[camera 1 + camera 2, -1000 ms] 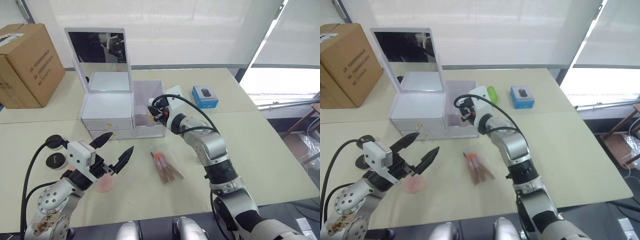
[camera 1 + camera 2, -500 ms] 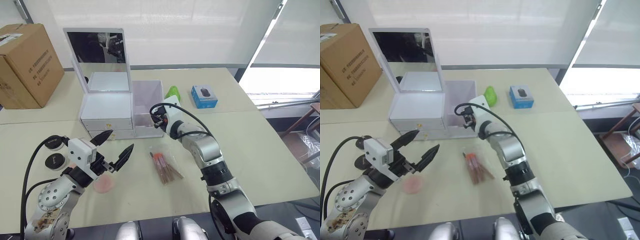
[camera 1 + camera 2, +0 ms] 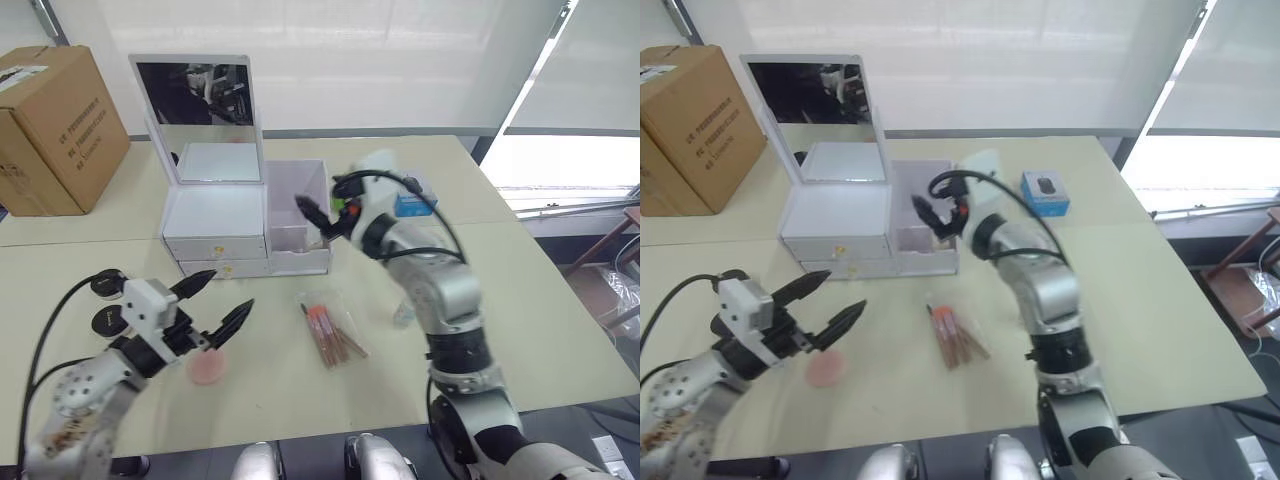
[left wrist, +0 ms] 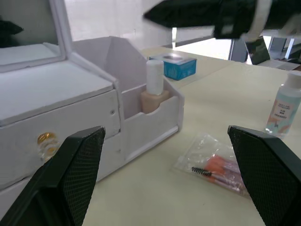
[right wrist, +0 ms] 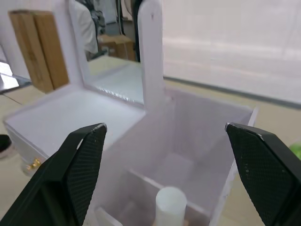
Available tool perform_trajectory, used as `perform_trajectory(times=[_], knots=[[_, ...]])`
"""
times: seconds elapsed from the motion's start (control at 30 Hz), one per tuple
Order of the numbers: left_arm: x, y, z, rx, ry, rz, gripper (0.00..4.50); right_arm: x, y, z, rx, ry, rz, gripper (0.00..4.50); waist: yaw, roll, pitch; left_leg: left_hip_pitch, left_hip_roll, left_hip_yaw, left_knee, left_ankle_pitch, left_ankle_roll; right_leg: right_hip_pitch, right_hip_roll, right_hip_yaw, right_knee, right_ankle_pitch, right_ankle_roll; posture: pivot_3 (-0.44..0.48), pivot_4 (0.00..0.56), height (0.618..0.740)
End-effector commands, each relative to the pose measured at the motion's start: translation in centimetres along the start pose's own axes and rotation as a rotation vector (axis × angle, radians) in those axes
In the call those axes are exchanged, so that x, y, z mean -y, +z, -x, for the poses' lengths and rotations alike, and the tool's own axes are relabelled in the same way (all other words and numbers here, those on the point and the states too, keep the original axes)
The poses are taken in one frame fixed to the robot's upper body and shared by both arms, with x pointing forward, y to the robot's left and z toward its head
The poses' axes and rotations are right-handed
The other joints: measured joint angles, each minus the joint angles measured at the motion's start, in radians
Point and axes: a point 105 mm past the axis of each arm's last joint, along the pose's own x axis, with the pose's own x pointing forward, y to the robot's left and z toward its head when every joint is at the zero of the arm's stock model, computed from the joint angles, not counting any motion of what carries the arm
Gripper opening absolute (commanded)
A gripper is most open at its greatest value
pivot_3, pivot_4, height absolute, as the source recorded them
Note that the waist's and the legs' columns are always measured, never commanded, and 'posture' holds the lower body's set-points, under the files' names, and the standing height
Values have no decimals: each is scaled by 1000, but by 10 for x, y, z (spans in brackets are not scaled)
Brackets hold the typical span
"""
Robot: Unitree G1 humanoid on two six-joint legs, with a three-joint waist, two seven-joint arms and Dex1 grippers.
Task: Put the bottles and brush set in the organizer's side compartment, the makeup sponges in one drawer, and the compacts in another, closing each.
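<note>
Beige table (image 3: 520,300) surface carries the white organizer (image 3: 215,215) with its mirror upright and both gold-knobbed drawers shut. Compared with a second ago, the right end effector (image 3: 325,215) has lifted out of the side compartment (image 3: 298,215) and now hangs just above and in front of it, fingers spread wide and empty. The beige bottle (image 4: 154,89) it was lowering earlier now stands upright inside the side compartment, behind the lower front wall. The clear bottle (image 3: 403,315) stands on the table well to the right of the organizer, partly hidden behind the right arm in the head views; half a second ago it could not be seen.

The brush set (image 3: 332,330) in its clear sleeve lies on the table in front of the organizer, where it lay before. The left end effector (image 3: 218,305) has sunk a little lower and drifted leftward since the earlier frames; its fingers remain spread wide, holding nothing, just above one pink makeup sponge (image 3: 208,368) in front of the organizer. Two black-lidded compacts (image 3: 108,320) sit left of the organizer's front, partly covered by the left arm. A brown cardboard box (image 3: 55,130) stands left of the organizer, and a small blue box (image 3: 1044,192) lies to its right.
</note>
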Motion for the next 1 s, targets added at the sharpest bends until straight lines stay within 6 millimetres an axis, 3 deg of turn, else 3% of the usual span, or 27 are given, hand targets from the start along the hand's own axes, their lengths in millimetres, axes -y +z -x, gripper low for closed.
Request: perform_trajectory(times=[0.03,0.2,0.3,0.37,0.5,0.7,1.0], knots=[[-39,4,32,-61,54,-13,4500,22,24,45,55,27,24,4468,1,-1,0,1,0,0,-1,0,0,-1,0,0,-1,-1,0,0,150,740],[-102,0,102,-164,274,49,4500,74,19,131,-98,-59,152,4468,7,-2,3,2,-1,3,-5,0,-1,-3,-6,-3,-3,-2,-1,0,150,740],[-115,-6,142,-237,343,90,4500,95,10,175,-176,-130,157,4468,0,-2,3,3,-3,6,-9,0,0,-4,-11,-5,-3,-2,0,0,150,740],[-128,-10,172,-293,403,100,4500,106,-7,208,-251,-178,141,4468,-1,-3,3,4,-2,5,-9,0,-1,-2,-12,-8,-3,-2,0,0,150,740],[-149,-15,209,-363,497,83,4500,115,-33,252,-348,-229,102,4468,2,-3,4,4,-1,3,-9,-11,-13,-6,-17,-19,-8,-2,0,0,150,740],[-168,-11,217,-341,565,35,4500,117,-58,289,-451,-241,24,4468,22,0,6,2,-1,4,-10,-13,-16,-8,-34,-38,-9,-2,0,0,150,740],[-162,-14,194,-329,498,29,4500,109,-56,280,-405,-211,-2,4468,24,0,6,3,1,7,-10,-13,-16,-6,-45,-61,-9,-2,1,0,150,740]])
